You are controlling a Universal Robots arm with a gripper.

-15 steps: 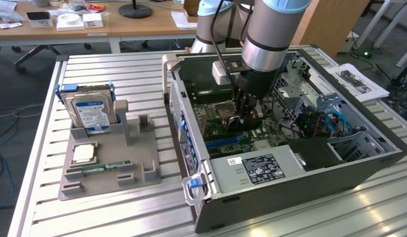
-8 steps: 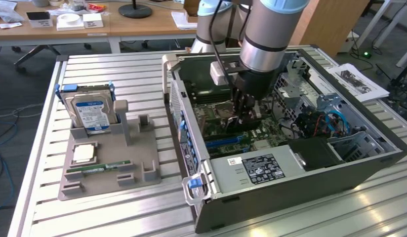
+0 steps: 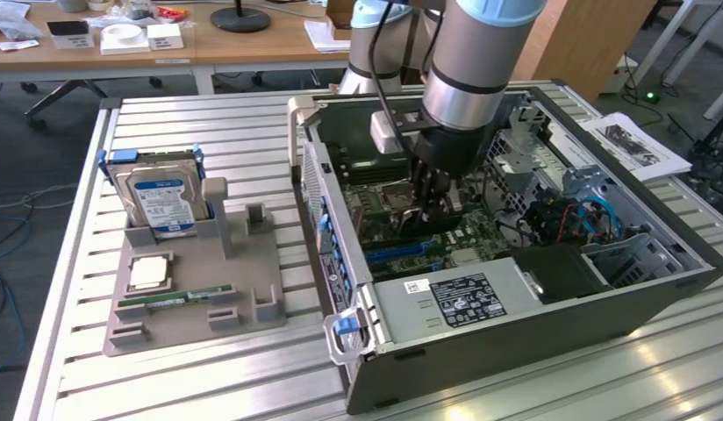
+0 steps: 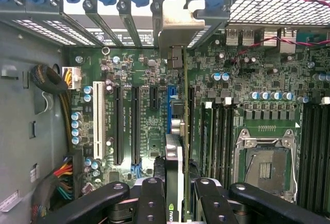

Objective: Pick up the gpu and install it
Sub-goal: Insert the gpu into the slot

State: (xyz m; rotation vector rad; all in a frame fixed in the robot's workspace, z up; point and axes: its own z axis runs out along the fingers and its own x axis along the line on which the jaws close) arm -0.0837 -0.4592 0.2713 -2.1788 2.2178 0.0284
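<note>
Grips the gpu (image 4: pixel 174 162) in the hand (image 4: pixel 178 203), fingers (image 4: pixel 149 203) clamped on both flat sides. Reaches down into the open case (image 3: pixel 642 289) on the desk (image 3: pixel 221 123). Carries the card on edge over the motherboard (image 4: pixel 129 79), along the blue slot (image 4: pixel 169 105), bracket (image 4: pixel 178 28) near the rear openings; seated or not, cannot tell. Stands well apart from the hard drive (image 3: pixel 162 197) and RAM stick (image 3: pixel 175 299) in the grey holder (image 3: pixel 197 324) beside the case.
</note>
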